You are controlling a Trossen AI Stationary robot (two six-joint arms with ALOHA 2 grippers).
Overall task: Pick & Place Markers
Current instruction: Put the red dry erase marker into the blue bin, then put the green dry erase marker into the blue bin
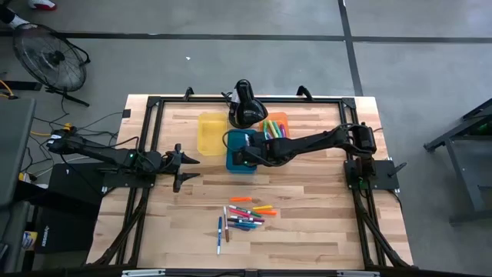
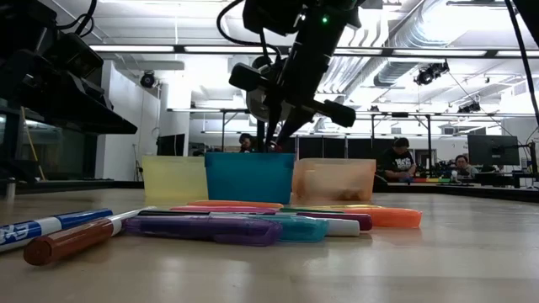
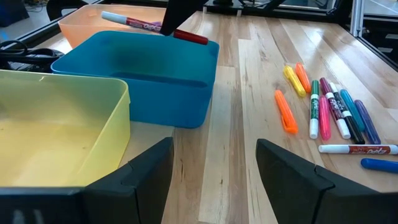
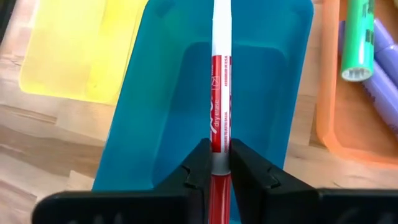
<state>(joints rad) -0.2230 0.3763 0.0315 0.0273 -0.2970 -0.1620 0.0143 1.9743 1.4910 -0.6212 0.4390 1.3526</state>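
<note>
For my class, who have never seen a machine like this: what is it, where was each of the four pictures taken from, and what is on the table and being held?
It is a robot with two dark arms at a wooden table. One picture looks down from above, one level along the tabletop, and one from each wrist. Yellow, blue and orange bins stand in a row, and loose markers lie nearer the front. The right gripper holds a red marker over the blue bin. The left gripper waits open beside the yellow bin.

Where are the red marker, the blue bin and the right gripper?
red marker (image 4: pixel 221 93), right wrist view, on its red label.
blue bin (image 3: pixel 158 93), left wrist view, on its near wall.
right gripper (image 4: pixel 216 163), right wrist view, between fingertips clamping the marker.
</note>
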